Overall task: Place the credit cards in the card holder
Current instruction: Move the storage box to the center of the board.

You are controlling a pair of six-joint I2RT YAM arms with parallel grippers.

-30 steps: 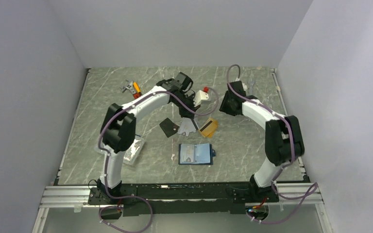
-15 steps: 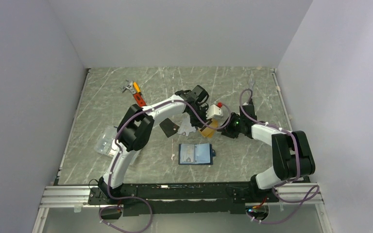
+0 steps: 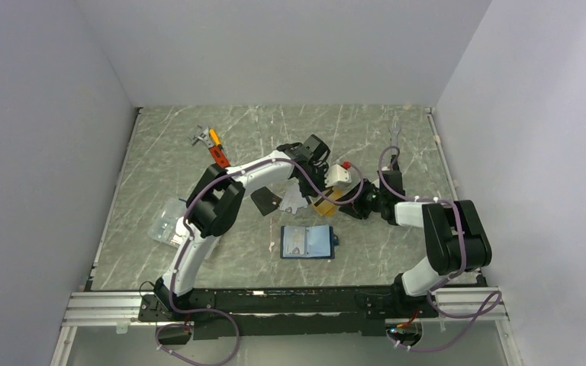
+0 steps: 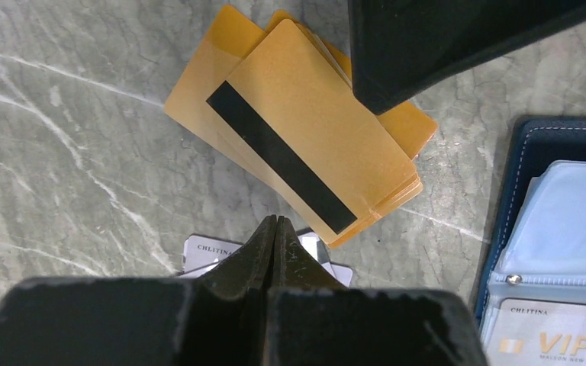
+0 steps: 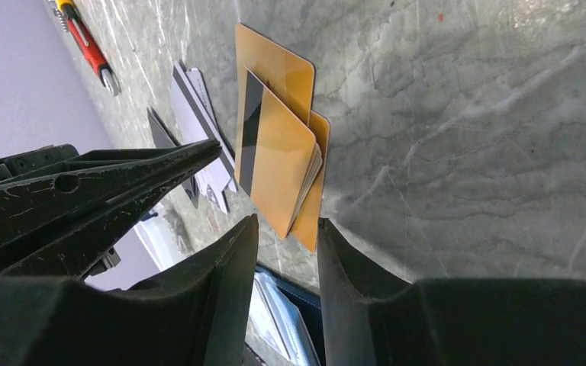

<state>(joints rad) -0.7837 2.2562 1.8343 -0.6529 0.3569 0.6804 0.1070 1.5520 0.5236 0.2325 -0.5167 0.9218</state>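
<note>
Both arms have moved over the last second: your left arm reaches further right, and your right arm has come down and forward, just right of the middle. At the left edge lies a clear plastic box (image 3: pixel 169 226), with a red-and-orange cutter (image 3: pixel 215 149) farther back. The black card (image 3: pixel 265 200) lies flat, and the silver-white card (image 3: pixel 296 200) is just right of it. Your left tool (image 4: pixel 275 229) is pinched fully closed and empty, its tip at the near edge of the orange-gold cards (image 4: pixel 313 145), a fanned stack with a black stripe on top. Your right tool (image 5: pixel 287 219) stands narrowly parted at that stack's corner; you cannot tell whether it touches. The card holder (image 3: pixel 307 242) lies open on the table, just in front of the stack.
</note>
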